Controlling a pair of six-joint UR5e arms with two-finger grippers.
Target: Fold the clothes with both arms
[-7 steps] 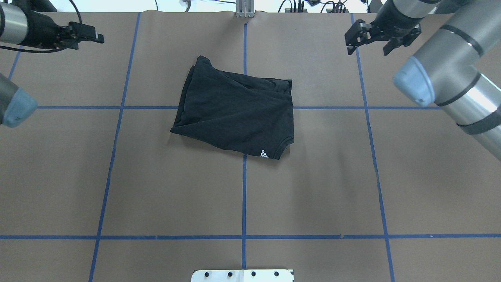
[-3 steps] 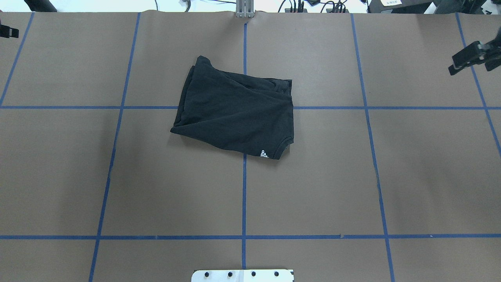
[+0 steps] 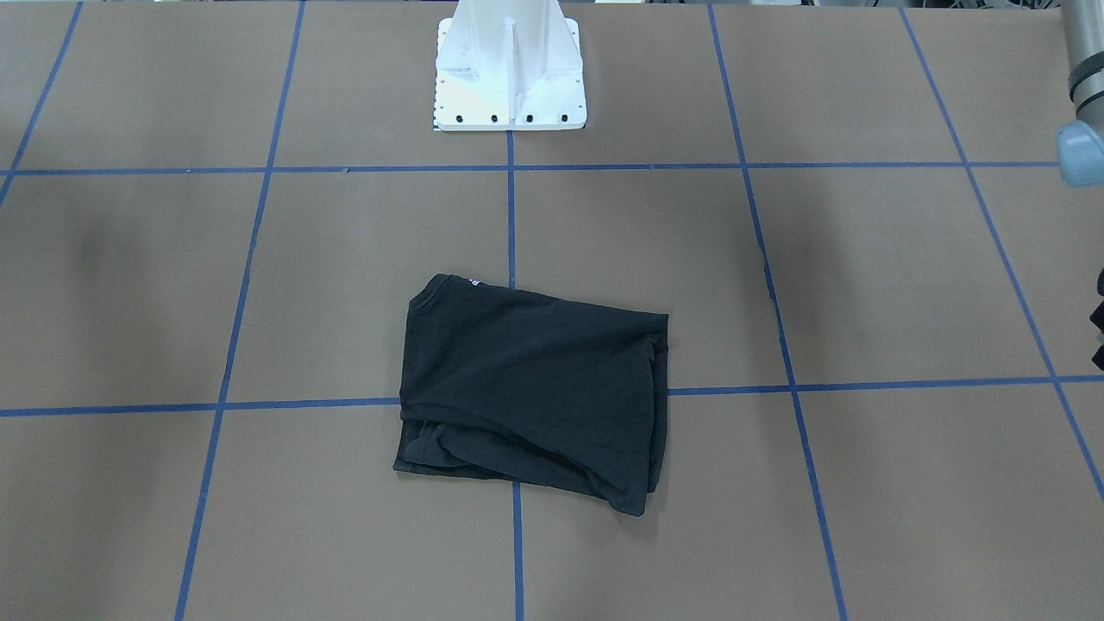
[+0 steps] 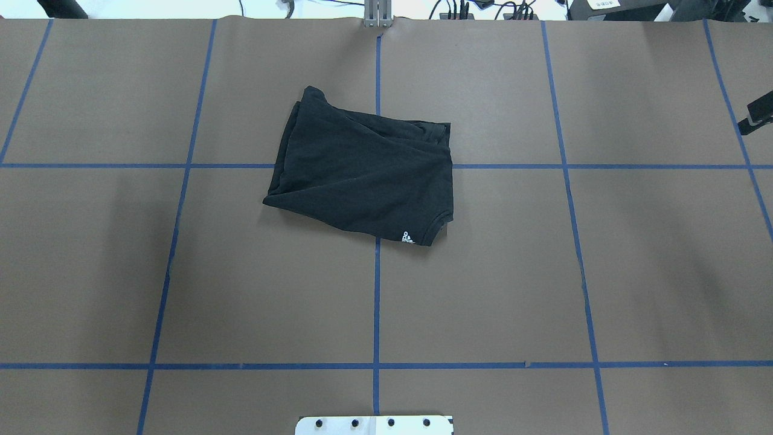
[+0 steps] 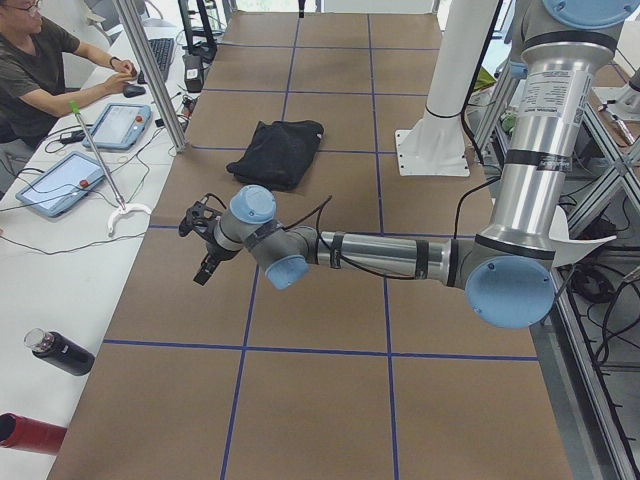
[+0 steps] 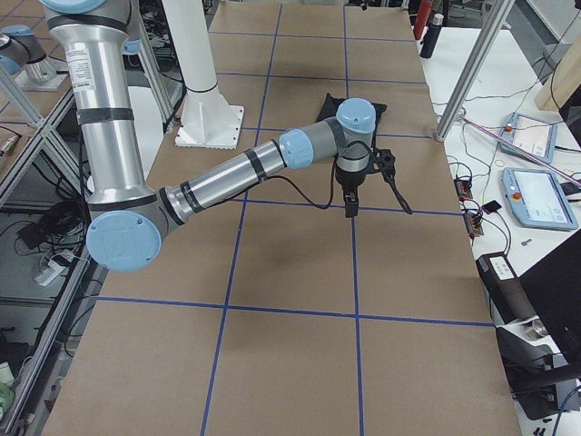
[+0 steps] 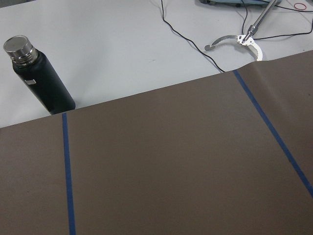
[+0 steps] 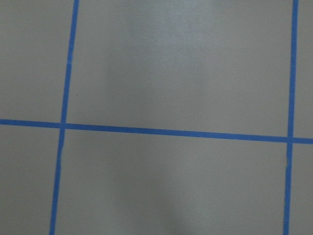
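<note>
One shirt point(image 4: 362, 175), black, lies folded into a rough rectangle at the middle of the counter point(image 4: 181, 272). It sits over a crossing of blue tape lines point(image 4: 376, 302) and is slightly skewed. Plain black side is up. A small white logo point(image 4: 408, 237) shows at the corner by the collar, on the edge nearer the pedestal point(image 4: 374, 425). Loose layers and a sleeve bunch along the far edge. Nothing touches the shirt.

Left tool point(image 5: 198, 243) is out toward the counter's left end, near the edge far from the robot and well apart from the shirt. In the left side view it hangs well above the brown surface, with the left arm point(image 5: 380, 255) stretched out toward it. Front view catches only a black sliver at the frame edge. It is open, and no cloth is seen in it.

Right tool point(image 6: 370, 193) is toward the right end, also well apart from the shirt. Overhead shows just a black tip at the right border, level with the shirt's far edge. Right arm point(image 6: 227, 177) reaches out across the counter. It is open too, and no cloth is seen in it.

Left wrist view shows brown counter, tape, and a dark bottle point(image 7: 39, 78) standing on the white surface beyond. Right wrist view shows only counter and tape.

A person point(image 5: 35, 70) sits at the side bench.
</note>
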